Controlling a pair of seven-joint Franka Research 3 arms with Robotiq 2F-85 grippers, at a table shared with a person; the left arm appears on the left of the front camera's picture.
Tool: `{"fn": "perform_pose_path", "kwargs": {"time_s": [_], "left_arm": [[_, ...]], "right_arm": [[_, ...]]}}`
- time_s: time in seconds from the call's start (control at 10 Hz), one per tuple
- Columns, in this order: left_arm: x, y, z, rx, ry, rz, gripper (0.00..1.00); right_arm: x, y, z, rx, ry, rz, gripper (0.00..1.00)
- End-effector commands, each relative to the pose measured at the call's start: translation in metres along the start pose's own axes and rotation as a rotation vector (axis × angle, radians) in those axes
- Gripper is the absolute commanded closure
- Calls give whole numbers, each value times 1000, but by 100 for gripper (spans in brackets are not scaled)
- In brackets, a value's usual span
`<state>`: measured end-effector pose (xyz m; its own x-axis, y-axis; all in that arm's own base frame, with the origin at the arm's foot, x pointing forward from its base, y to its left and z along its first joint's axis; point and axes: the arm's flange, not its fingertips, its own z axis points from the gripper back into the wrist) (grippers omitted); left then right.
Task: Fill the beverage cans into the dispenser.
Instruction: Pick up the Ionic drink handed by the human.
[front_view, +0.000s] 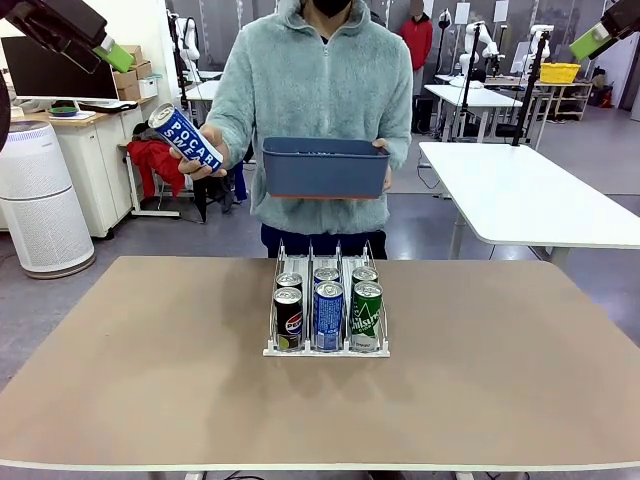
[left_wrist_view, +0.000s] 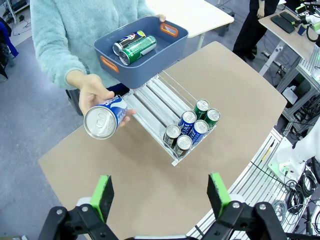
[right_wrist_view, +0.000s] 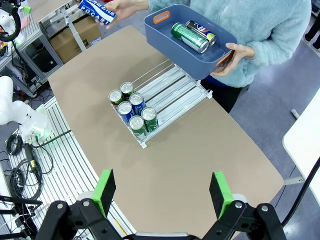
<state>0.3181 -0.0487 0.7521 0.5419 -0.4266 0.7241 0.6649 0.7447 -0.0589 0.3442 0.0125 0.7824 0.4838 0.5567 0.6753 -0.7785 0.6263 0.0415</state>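
Observation:
The dispenser (front_view: 272, 350) stands mid-table with several beverage cans (front_view: 328, 312) at its near end, two in each lane. Across the table a person's hand holds out a blue-and-white Pocari Sweat can (front_view: 186, 137); the other hand carries a dark blue bin (front_view: 325, 167). My left gripper (front_view: 100, 45) hangs high at the upper left and my right gripper (front_view: 598, 38) at the upper right. Both are far above the table. In the left wrist view my left gripper (left_wrist_view: 160, 195) is open and empty clear of the held can (left_wrist_view: 105, 120). My right gripper (right_wrist_view: 162, 192) is open and empty too, far to the right of the dispenser (right_wrist_view: 175, 90).
The bin (left_wrist_view: 170, 42) holds a green can (left_wrist_view: 139, 50) and a dark Pepsi can (left_wrist_view: 127, 41). The dispenser's far half (left_wrist_view: 150, 102) is bare rails. Wide brown tabletop (front_view: 150, 380) lies free on both sides. A white table (front_view: 530, 195) stands behind on the right.

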Motion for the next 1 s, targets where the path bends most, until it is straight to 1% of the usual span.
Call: {"fn": "perform_pose_path", "kwargs": {"time_s": [0.0,0.9], "left_arm": [[-1,1,0,-1,2,-2,0],[-1,1,0,-1,2,-2,0]], "right_arm": [[0,0,-1,1,1,0,0],[0,0,-1,1,1,0,0]]}}
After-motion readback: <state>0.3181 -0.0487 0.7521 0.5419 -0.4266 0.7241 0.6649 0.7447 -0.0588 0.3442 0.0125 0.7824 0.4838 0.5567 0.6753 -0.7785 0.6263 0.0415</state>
